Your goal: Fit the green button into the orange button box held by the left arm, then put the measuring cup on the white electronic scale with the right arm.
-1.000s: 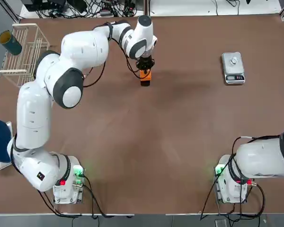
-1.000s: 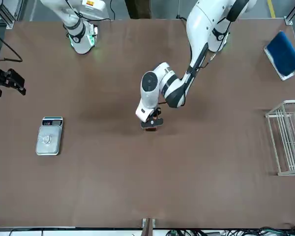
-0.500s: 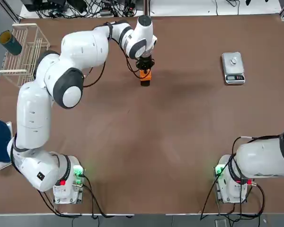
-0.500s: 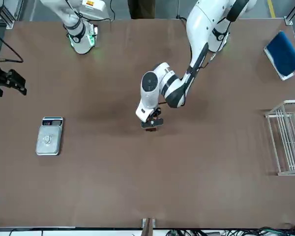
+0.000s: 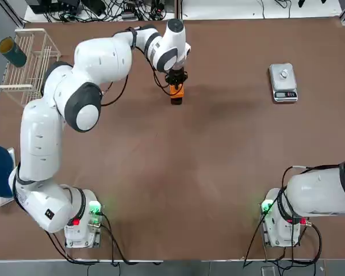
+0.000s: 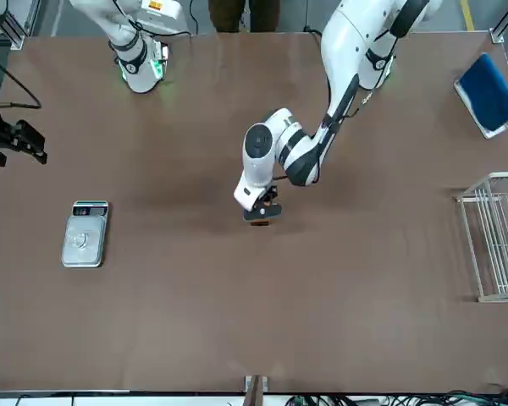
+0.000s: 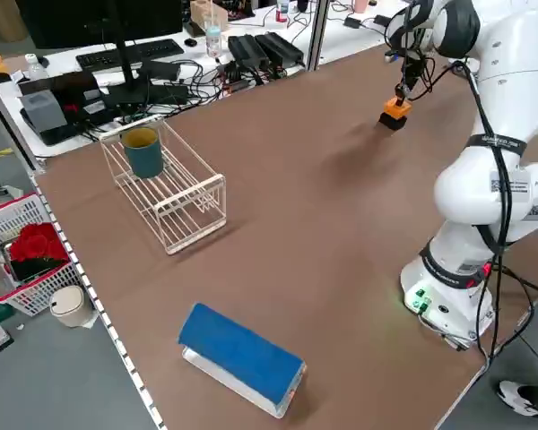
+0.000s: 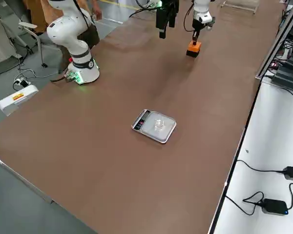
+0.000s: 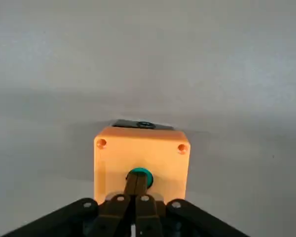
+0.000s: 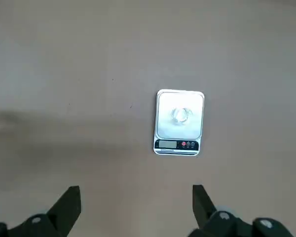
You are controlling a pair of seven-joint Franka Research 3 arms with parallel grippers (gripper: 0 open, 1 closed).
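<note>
Orange button box (image 5: 176, 92) hangs at 12 o'clock above the desk (image 5: 218, 172). Left gripper (image 9: 136, 185), fingers together, holds the box by the green button (image 9: 139, 174) in its hole. Measuring cup (image 10: 180, 115) already rests on the scale (image 10: 180, 143), 2 o'clock. Right gripper (image 10: 133, 197) spread apart, parked. Judged nearly complete.

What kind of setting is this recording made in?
Most likely a robotics lab or test cell: a brown work table with two mounted arms, a side bench crowded with a keyboard, a monitor and cables, and a wire rack.
</note>
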